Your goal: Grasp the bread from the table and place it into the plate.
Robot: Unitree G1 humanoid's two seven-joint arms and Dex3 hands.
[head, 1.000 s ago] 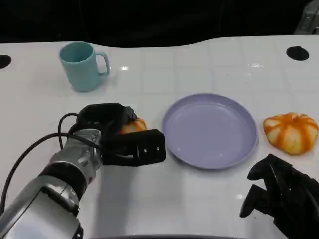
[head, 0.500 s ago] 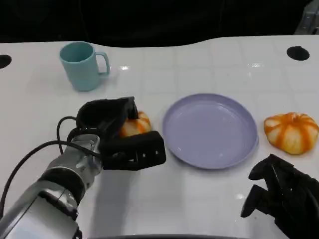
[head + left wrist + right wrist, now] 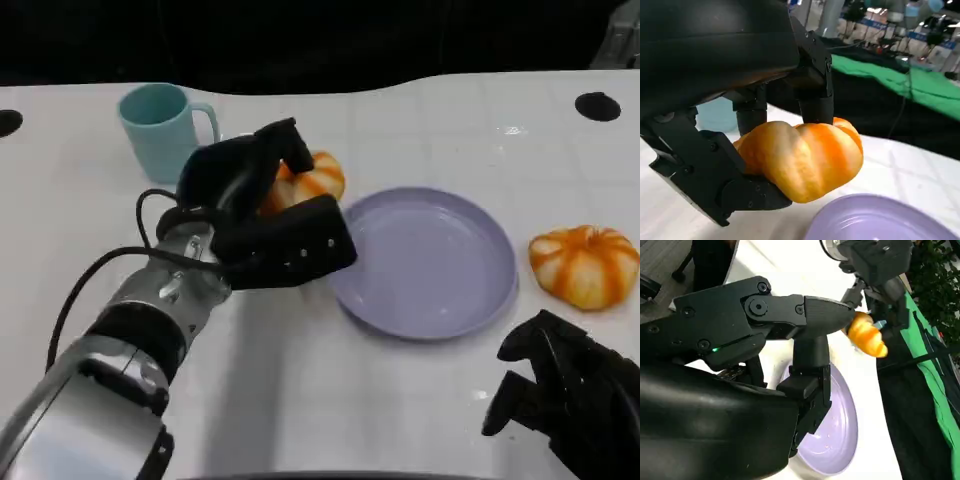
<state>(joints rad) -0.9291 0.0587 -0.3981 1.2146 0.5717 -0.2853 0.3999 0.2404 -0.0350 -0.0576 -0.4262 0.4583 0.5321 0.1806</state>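
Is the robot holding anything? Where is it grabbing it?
Yes. Its left hand grips the bread by the sides, fingers above and thumb below. The right hand holds nothing.

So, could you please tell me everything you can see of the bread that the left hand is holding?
The bread is a rounded, lobed bun, golden with deeper orange stripes and a smooth, glossy crust. The left hand grips it between black fingers on one side and a black finger beneath, holding it off the white table. It hangs beside the far-left rim of the purple plate, not yet over its middle, with the teal mug behind it.
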